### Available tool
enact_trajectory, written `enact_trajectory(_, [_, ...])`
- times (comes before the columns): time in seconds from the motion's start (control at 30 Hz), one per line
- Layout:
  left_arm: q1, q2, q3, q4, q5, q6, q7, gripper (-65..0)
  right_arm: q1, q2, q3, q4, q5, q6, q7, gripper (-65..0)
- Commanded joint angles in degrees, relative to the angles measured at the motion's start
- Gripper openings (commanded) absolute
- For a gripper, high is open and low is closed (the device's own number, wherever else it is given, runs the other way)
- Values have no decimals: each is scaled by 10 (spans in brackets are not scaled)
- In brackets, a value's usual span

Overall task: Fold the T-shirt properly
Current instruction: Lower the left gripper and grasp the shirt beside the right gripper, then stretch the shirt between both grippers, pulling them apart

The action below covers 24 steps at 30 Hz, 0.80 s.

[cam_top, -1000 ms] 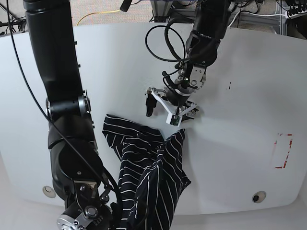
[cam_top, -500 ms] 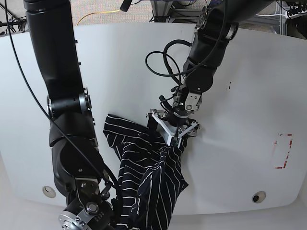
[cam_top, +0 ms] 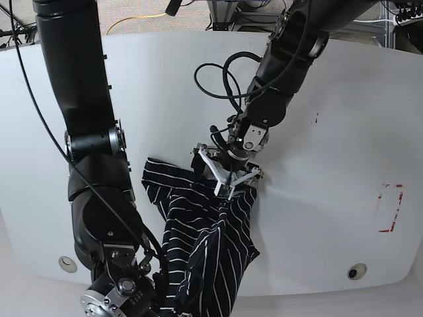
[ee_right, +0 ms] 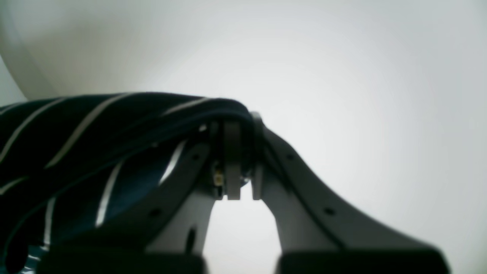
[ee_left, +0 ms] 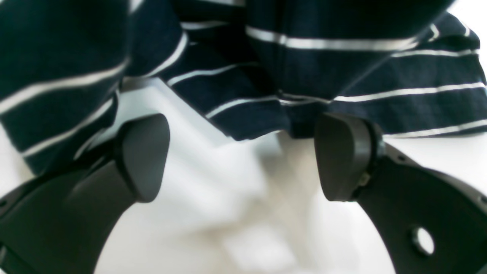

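The T-shirt [cam_top: 205,231], dark with thin white stripes, lies crumpled on the white table [cam_top: 330,119]; its lower part rises toward the near edge. My left gripper [cam_top: 223,175] is open and set down at the shirt's upper edge. In the left wrist view this gripper [ee_left: 243,160] has its dark fingers [ee_left: 142,156] spread wide, with the T-shirt's hem [ee_left: 266,76] just beyond the tips and nothing between them. My right gripper [ee_right: 236,129] is shut on a fold of the T-shirt [ee_right: 76,125], which drapes off to its left.
A red-outlined rectangle [cam_top: 390,208] is marked on the table at the right. Round holes sit near the front edge at right [cam_top: 357,271] and left [cam_top: 66,263]. Black cables [cam_top: 218,66] loop off the left arm. The right arm's column [cam_top: 92,145] stands beside the shirt.
My left gripper has come down and to the left, from bare table onto the shirt's upper edge, still open. The right gripper has kept its hold on the fabric.
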Motion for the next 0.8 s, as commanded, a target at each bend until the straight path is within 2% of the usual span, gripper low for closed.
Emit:
enact_trajectory(0.0, [-14,5,1,6,-3,0,-18,-219,25,-1,5,9,-6,-10,11,-650])
enact_trajectory(0.3, [-67,5,-1,-88,-3,0,-26,-650,6,0,5,11,-7,-10,11,-650])
enact_trajectory(0.53, [-64,5,0,-67,-45,-1,-62,-650,1,15,6,21,-7,-10,11,-650])
enact_trajectory(0.63, [-46,5,0,-29,-64,-1,-60,-650,3,28,6,21,-7,-10,11,-650])
enact_trajectory(0.77, [-16,-21,-3,49,-78,-1,-23,-650,8,42,6,21,-7,-10,11,-650])
